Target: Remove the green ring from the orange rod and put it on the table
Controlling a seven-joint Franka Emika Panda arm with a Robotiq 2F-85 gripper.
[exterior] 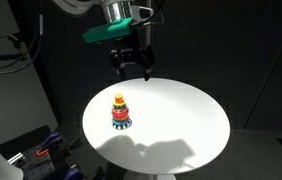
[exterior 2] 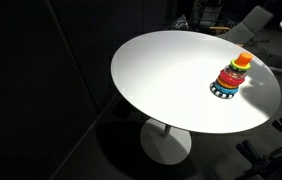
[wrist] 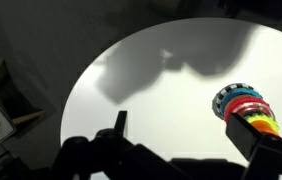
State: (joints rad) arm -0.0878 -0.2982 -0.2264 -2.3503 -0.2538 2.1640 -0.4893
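Note:
The ring-stacking toy (exterior: 120,111) stands on the round white table (exterior: 181,125), left of its centre; it also shows in an exterior view (exterior 2: 232,78) near the table's (exterior 2: 161,70) right edge. The green ring (wrist: 264,124) sits high on the stack, above red and blue rings, and my right finger partly hides it. The orange rod (exterior 2: 244,57) pokes out at the top. My gripper (exterior: 133,64) hangs open and empty well above the table, behind and to the right of the toy. In the wrist view its fingers (wrist: 191,135) are spread, with the toy by the right finger.
The surroundings are dark. Cluttered equipment (exterior: 31,150) sits below the table's left side. Chairs (exterior 2: 246,25) stand behind the table. A wooden frame (wrist: 1,100) lies beyond the table edge in the wrist view. The table's pedestal (exterior 2: 166,145) stands below.

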